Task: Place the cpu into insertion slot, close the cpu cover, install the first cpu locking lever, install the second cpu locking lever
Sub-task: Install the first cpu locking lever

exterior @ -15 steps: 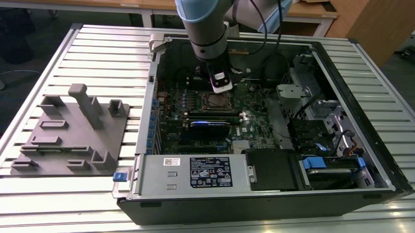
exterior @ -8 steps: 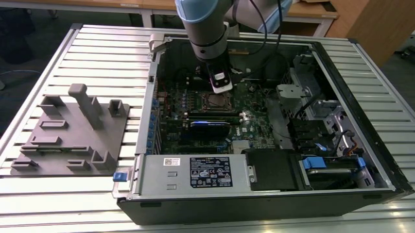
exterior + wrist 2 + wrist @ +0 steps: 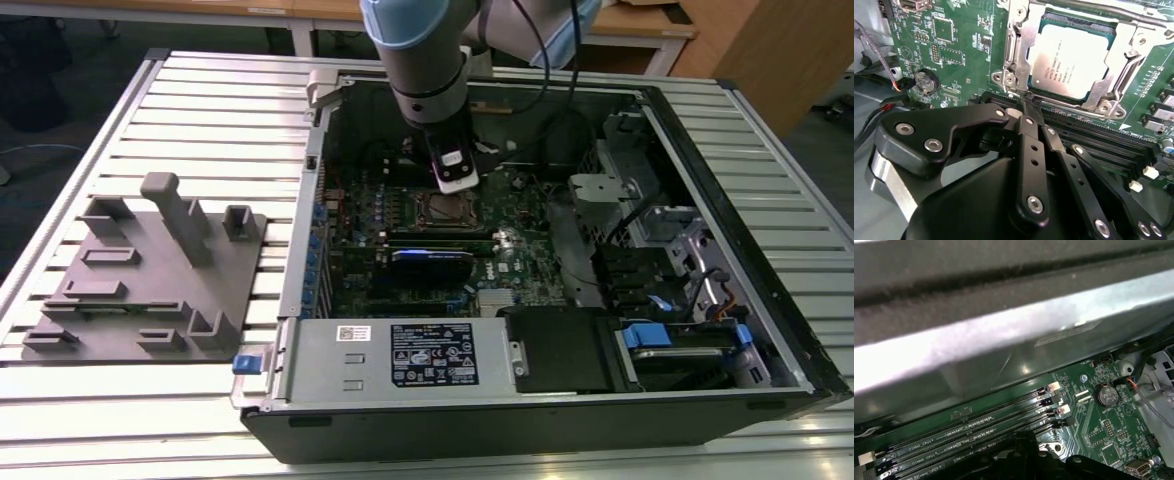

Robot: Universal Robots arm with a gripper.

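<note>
The cpu (image 3: 1071,60) lies flat in the insertion slot (image 3: 447,210), its silver face up. The cpu cover (image 3: 1029,45), a silvery frame, is down over the chip's edges. A thin metal locking lever (image 3: 1089,11) runs along the socket's far side. Another thin rod (image 3: 1074,107) lies along the near side by the memory slots. My gripper (image 3: 1026,102) is shut, with its black fingertips together at the socket's near corner, touching or just above the rod's end. In the exterior view my gripper (image 3: 458,183) hangs inside the open computer case, just behind the socket.
Memory slots (image 3: 1094,135) run right beside the socket, and the case wall (image 3: 1004,340) rises close behind them. A coin battery (image 3: 925,80) and loose wires sit nearby. A grey fixture plate (image 3: 147,270) stands at the exterior view's left, and the power supply (image 3: 400,355) fills the case front.
</note>
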